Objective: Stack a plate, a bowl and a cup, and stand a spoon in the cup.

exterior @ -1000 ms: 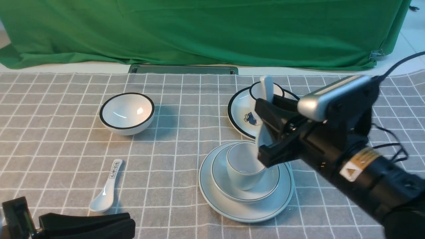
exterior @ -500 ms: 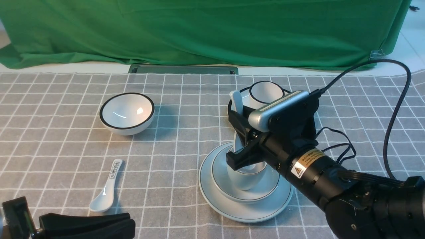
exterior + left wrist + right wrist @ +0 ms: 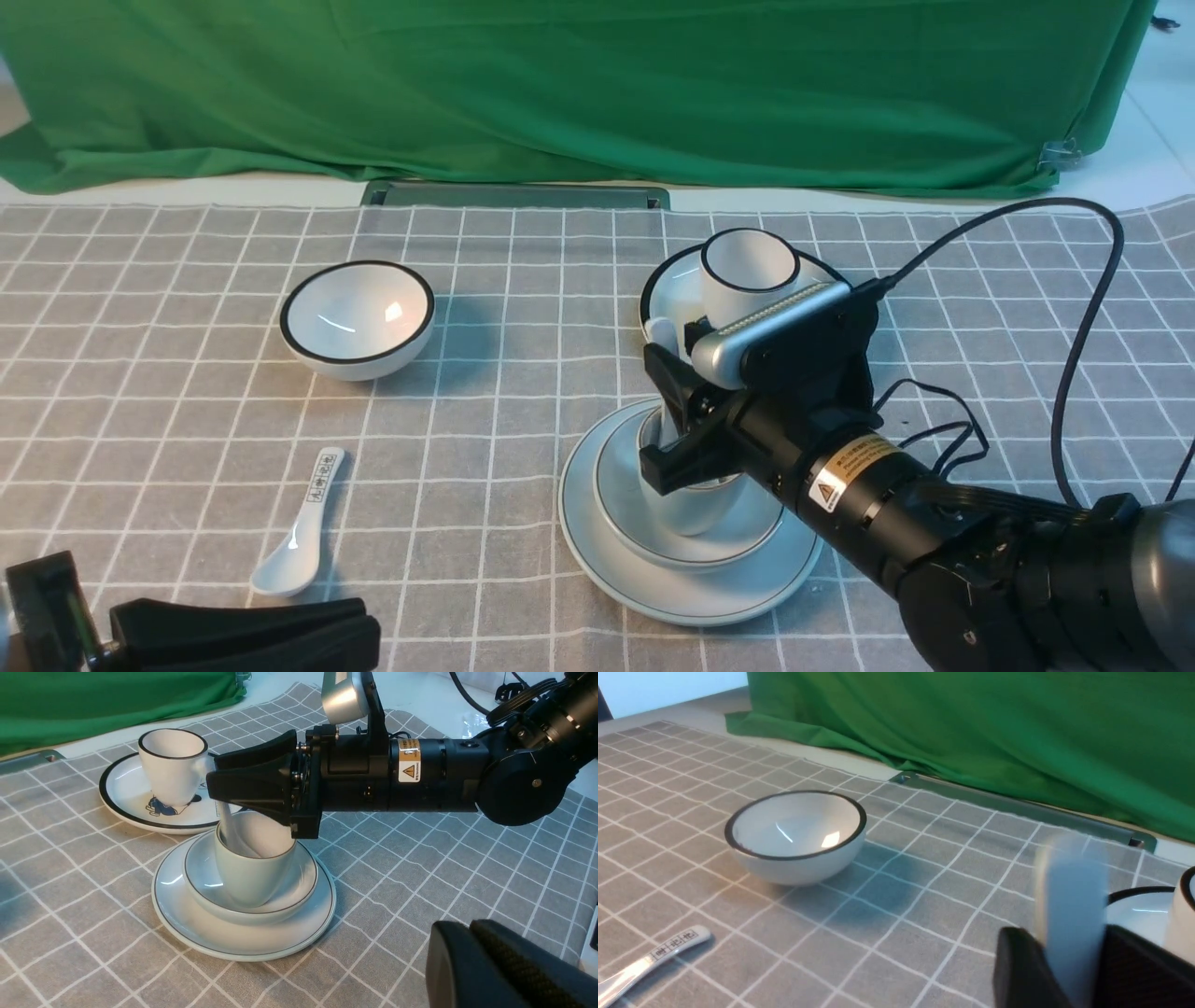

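Note:
The pale plate [image 3: 693, 602] lies at front centre with the pale bowl [image 3: 653, 541] on it and the handleless cup [image 3: 689, 509] in the bowl. My right gripper [image 3: 659, 411] is opening around the plain white spoon [image 3: 661, 332] just above the cup. The spoon stands nearly upright with its lower end inside the cup. The left wrist view shows the spoon [image 3: 229, 826] entering the cup [image 3: 252, 877] under the right gripper [image 3: 247, 788]. The right wrist view shows the handle [image 3: 1073, 891] between the jaws. My left gripper [image 3: 366, 633] is shut and empty at front left.
A black-rimmed bowl [image 3: 358, 317] stands at back left. A short spoon with printed marks [image 3: 301, 541] lies at front left. A black-rimmed plate with a cartoon figure [image 3: 667, 308] carries a black-rimmed cup [image 3: 747, 271] just behind the stack. Green cloth hangs behind.
My right gripper has come down and to the left with the spoon. The spoon's lower end has gone from beside the cup's rim into the cup. The left arm has not moved.

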Controlling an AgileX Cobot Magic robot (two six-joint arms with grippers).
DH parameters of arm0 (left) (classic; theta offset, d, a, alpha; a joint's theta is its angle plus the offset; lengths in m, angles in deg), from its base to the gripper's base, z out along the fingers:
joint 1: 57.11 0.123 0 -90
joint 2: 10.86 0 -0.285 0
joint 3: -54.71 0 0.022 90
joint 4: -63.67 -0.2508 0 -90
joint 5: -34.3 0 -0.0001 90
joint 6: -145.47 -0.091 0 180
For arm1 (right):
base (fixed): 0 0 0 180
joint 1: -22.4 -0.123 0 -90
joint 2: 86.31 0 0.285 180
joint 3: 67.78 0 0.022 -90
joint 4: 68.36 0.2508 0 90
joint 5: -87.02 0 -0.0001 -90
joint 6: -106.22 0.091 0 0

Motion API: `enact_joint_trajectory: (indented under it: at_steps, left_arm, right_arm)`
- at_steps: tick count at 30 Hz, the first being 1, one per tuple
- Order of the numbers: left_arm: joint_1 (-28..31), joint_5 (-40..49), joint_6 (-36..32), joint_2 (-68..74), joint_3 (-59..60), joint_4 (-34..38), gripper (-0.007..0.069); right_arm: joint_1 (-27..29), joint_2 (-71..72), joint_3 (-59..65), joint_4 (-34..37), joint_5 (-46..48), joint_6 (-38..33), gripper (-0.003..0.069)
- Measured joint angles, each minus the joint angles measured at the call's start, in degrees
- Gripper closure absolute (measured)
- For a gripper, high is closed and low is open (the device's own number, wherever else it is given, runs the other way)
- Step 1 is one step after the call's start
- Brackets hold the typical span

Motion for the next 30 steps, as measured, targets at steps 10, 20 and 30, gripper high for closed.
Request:
enact_joint_trajectory:
  at_steps: [10, 20, 30]
  left_arm:
    - [0.0, -3.9, -0.05, 0.0, 0.28, -0.05, 0.0613]
    - [0.0, -39.54, -0.05, 0.67, 12.28, -0.06, 0.0613]
    - [0.0, -41.13, -0.05, 0.82, 18.94, 0.0, 0.0612]
  right_arm:
    - [-2.35, 13.96, -0.31, -0.12, 18.94, -0.06, 0.0274]
    - [-3.41, 42.28, -0.48, -0.02, 74.89, 3.03, 0.0532]
    - [-3.41, 55.97, -0.48, -0.08, 83.85, 7.71, 0.0608]
